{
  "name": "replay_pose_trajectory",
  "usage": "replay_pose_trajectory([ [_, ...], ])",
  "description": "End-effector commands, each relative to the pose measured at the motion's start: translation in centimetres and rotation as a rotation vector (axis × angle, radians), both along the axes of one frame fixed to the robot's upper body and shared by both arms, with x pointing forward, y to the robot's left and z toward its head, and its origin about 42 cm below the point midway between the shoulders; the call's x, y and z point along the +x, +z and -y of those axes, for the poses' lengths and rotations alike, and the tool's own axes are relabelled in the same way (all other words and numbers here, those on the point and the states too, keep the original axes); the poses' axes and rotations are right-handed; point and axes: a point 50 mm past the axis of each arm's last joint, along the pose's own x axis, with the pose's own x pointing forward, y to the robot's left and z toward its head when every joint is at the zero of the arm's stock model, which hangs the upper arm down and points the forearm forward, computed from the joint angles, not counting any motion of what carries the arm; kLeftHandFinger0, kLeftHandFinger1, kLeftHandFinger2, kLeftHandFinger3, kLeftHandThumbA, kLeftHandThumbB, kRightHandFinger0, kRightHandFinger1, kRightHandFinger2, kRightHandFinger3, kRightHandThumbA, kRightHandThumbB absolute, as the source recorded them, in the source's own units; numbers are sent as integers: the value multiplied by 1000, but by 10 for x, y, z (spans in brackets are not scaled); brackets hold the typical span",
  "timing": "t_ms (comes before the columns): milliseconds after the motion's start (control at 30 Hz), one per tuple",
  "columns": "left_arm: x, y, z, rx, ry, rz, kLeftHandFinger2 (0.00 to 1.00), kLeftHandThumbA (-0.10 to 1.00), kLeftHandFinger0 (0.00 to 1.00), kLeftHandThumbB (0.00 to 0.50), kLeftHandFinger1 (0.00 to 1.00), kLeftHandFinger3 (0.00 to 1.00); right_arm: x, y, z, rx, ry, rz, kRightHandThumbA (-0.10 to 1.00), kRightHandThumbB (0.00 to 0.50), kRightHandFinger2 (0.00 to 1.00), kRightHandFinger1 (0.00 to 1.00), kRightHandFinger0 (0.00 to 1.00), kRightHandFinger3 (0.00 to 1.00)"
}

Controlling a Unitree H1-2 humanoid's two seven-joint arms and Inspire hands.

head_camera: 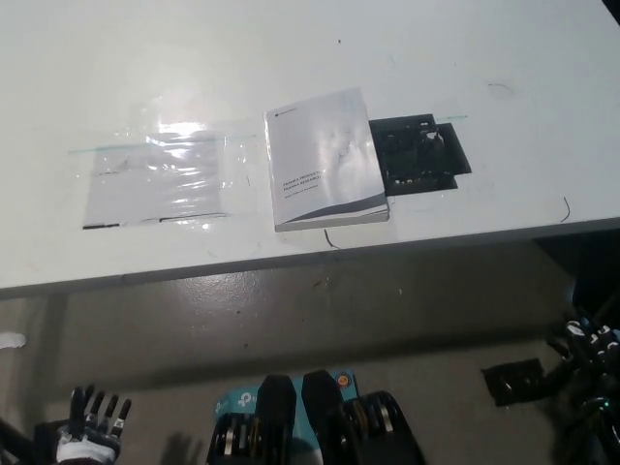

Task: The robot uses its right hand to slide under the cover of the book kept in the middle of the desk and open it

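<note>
A closed book (325, 161) lay flat on the white desk (465, 58), a little toward one o'clock from the centre of the head view, its pale grey-and-white cover facing up and its lower edge close to the desk's near edge. The cover carried a few lines of small dark print, too small to read. Touching the book's side at three o'clock was a black panel (422, 153) lying on the desktop, with small fittings inside it that could not be made out. At nine o'clock from the book, just beside it but apart, a clear plastic sleeve (160, 178) lay flat and caught the light in bright streaks, with a thin green line along its upper edge. A thin dark line (330, 238) curled at six o'clock from the book, at the desk's edge. Below the desk the floor (291, 310) showed grey and glossy. The black left hand (94, 418) rested low at seven o'clock, well apart from the desk, holding nothing, with its fingers pointing up and spread apart. The black right hand (588, 351) sat at four o'clock near the picture's edge, also well below the desk and far from the book; it was dark and partly cut off, so whether its fingers were apart or together could not be told.
</note>
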Motion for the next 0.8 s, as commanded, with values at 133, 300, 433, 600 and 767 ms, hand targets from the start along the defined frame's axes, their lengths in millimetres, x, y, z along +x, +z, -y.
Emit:
replay_pose_trajectory([
  [133,3,10,-16,29,45,54,779,964,656,209,752,829,35,67,2,-112,-103,132,401,2,285,97,3,581],
  [300,-1,8,-18,25,55,44,790,980,661,198,755,878,39,103,-2,-141,-180,216,378,0,388,175,57,649],
  [433,-4,5,-18,33,44,44,798,1000,660,206,770,843,43,132,-7,-136,-221,277,353,0,354,138,70,623],
  [600,-5,4,-18,18,60,46,799,982,664,208,760,855,44,170,-21,-128,-185,339,372,0,473,290,231,705],
  [767,-10,2,-19,16,64,45,812,980,685,200,783,831,43,201,-38,-154,-102,415,438,0,464,356,313,707],
])
